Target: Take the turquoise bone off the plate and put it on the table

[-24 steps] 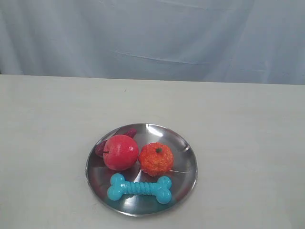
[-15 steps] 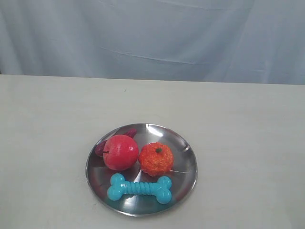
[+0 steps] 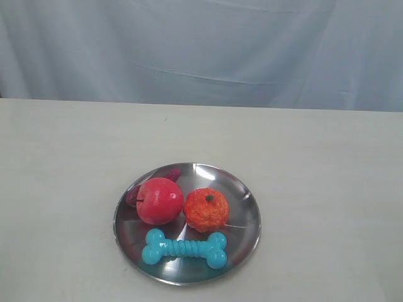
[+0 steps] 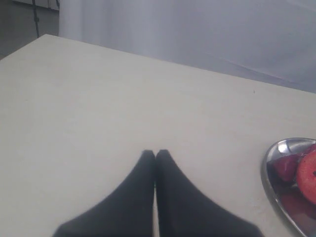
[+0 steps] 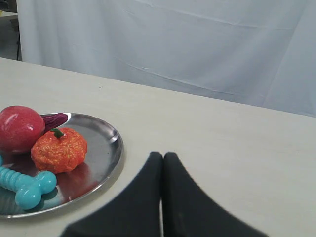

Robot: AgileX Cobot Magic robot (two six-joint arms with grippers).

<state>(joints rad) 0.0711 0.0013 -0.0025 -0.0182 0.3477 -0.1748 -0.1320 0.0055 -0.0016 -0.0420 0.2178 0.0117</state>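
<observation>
The turquoise bone (image 3: 184,248) lies flat along the near side of the steel plate (image 3: 242,236), just in front of the fruit. The right wrist view shows one knobbed end of the bone (image 5: 30,189) and the plate's rim (image 5: 114,148). My right gripper (image 5: 163,156) is shut and empty over the cream table (image 3: 327,189), apart from the plate's rim. My left gripper (image 4: 155,153) is shut and empty too, over bare table, with the plate's edge (image 4: 269,170) off to one side. Neither gripper appears in the exterior view.
A red apple (image 3: 158,200) and an orange (image 3: 206,209) sit side by side on the plate behind the bone, with a dark purple piece (image 3: 169,175) behind the apple. A pale blue-white cloth (image 3: 201,50) hangs behind the table's far edge.
</observation>
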